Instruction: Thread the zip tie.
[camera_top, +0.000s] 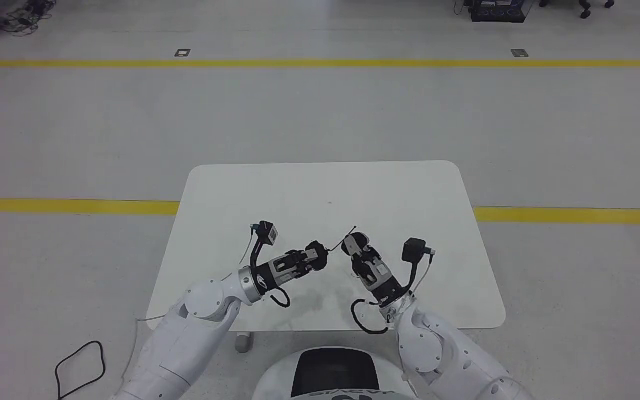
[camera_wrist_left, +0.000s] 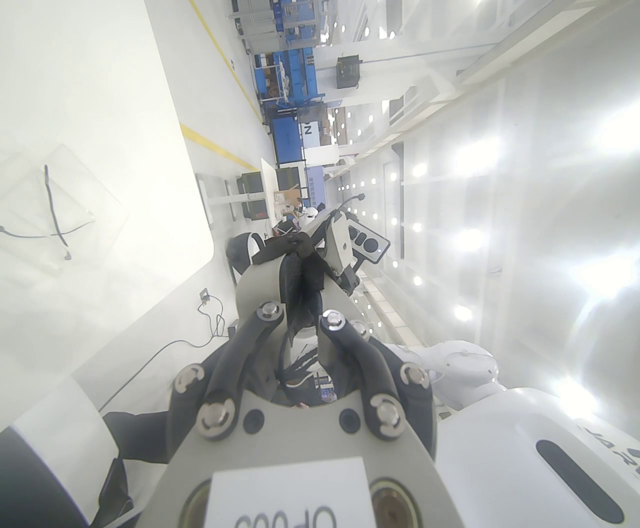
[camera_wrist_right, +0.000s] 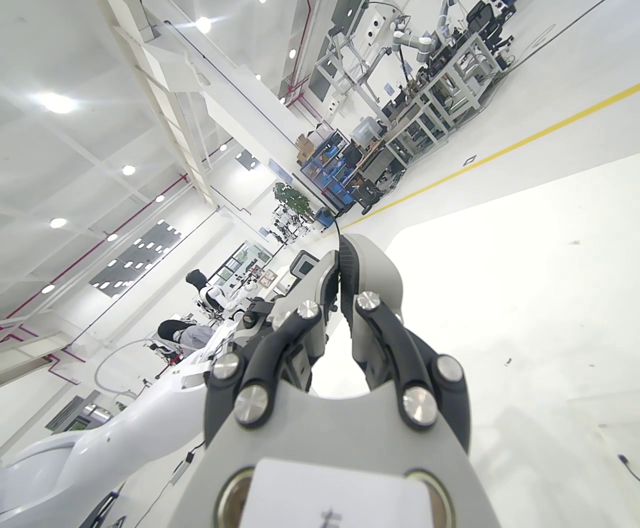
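Clear tray (camera_wrist_left: 92, 200) w/ black zip ties (camera_wrist_left: 52, 210)

Most of the zip tie (camera_wrist_right: 336, 226) visible outside the right gripper (camera_wrist_right: 342, 250); what the left gripper (camera_wrist_left: 301, 252) holds is unclear

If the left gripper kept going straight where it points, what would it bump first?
Most likely the right gripper, close ahead of the left gripper and holding the zip tie; depth is hard to judge.

Two grippers (left gripper (camera_wrist_left: 299, 250), right gripper (camera_wrist_right: 341, 252)), one white table (camera_top: 420, 200), one black zip tie (camera_wrist_right: 338, 234)
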